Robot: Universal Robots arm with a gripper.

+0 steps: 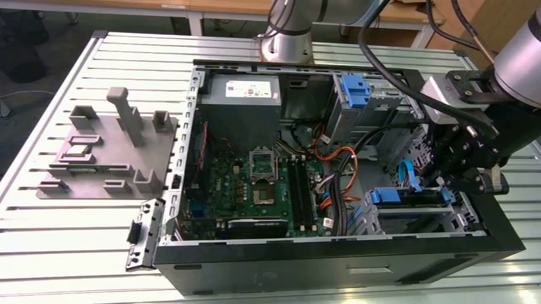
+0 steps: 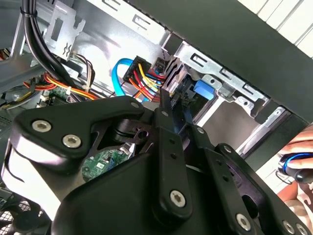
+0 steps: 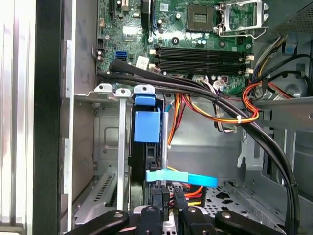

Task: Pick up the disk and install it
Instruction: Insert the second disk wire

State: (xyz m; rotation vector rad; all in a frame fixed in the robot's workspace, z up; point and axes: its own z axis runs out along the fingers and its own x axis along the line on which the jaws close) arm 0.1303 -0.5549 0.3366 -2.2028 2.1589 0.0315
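While the hand [image 3: 166, 208] is beside the disk's cable end, the disk sits upright in the computer case's [image 1: 338, 259] drive bay.

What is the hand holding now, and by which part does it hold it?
The hand is not holding the disk; its fingers are near the disk's rear edge, where the cables plug in. The disk stands on edge in the drive cage of the computer case.

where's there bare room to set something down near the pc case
Free: the slatted table in front of the grey fixture plate, and the strip beyond it, toward the exterior view's left. Crowded: inside the open case, with motherboard, cables, and the gripper over the disk in its bay.
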